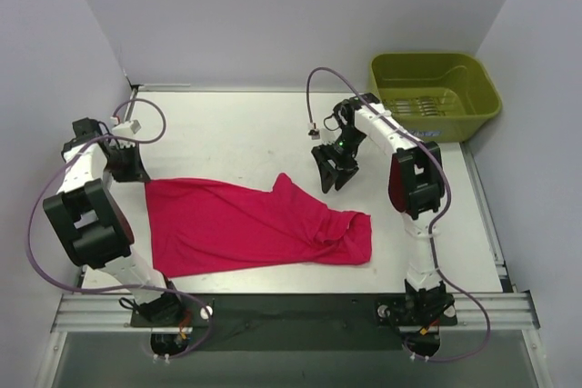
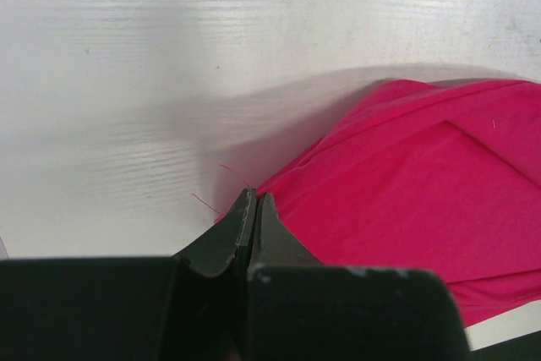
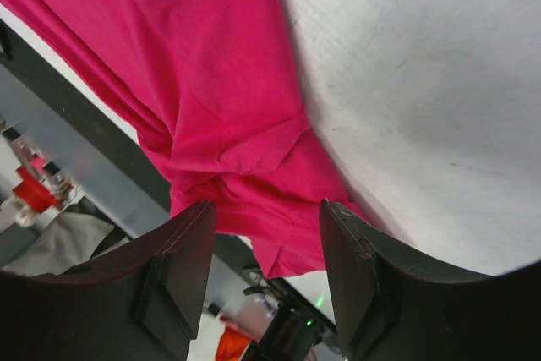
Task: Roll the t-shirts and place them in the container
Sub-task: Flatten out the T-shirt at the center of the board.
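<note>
One magenta-red t-shirt [image 1: 245, 224] lies spread and creased on the white table; it also fills the right of the left wrist view [image 2: 406, 192] and the upper left of the right wrist view [image 3: 194, 82]. My left gripper [image 2: 254, 194] is shut at the t-shirt's far left corner. Fabric shows on both sides of its tips, so it pinches that corner. In the top view those jaws are visible. My right gripper [image 1: 332, 174] [image 3: 266, 209] hangs open above the table by the shirt's far edge, holding nothing. A bunched sleeve shows below its fingers.
An olive-green plastic tub [image 1: 435, 88] stands at the back right corner. White walls close the table on the left, back and right. A metal rail [image 1: 291, 311] runs along the near edge by the arm bases.
</note>
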Robot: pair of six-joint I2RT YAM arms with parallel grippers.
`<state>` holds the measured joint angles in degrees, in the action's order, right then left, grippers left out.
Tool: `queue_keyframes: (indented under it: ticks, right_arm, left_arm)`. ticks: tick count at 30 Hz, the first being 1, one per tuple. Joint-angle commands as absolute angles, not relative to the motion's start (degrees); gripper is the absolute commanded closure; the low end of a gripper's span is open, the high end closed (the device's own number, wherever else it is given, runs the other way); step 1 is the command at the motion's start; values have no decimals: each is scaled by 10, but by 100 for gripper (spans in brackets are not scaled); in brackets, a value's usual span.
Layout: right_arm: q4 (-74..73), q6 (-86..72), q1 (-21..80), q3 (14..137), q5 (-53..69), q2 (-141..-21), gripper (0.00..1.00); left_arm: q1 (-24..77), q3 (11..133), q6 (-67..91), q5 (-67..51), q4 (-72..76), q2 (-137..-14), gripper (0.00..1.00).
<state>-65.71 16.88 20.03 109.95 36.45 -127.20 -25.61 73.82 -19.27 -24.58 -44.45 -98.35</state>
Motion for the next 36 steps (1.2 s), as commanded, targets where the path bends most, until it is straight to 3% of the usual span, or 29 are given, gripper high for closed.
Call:
queue_keyframes:
  ticks: [1,7,16,21,26,29,36]
  right_arm:
    - [-692,145,202,1052,379,-1271,50]
    - [-691,133,204,1073,400,-1320,56]
    - [-696,117,238,1098,390,-1385,57]
    - [-686,115,234,1127,363,-1395,76]
    - [-664,118,213,1170,320,-1369,84]
    - [-660,132,201,1184,311,-1356,99]
    - [-615,190,202,1120,273,-1259,100]
  left_arm:
    - [-256,752,-196,-238,-454,-953,100]
    - [-255,746,-191,-231,-460,-947,100]
    - [-255,725,-205,-211,-474,-923,100]
    - [-256,724,-206,-209,-476,-912,100]
    - [-255,722,-194,-218,-468,-912,100]
    - [-254,724,-184,-227,-458,-915,100]
    - [-250,727,-173,-243,-447,-908,100]
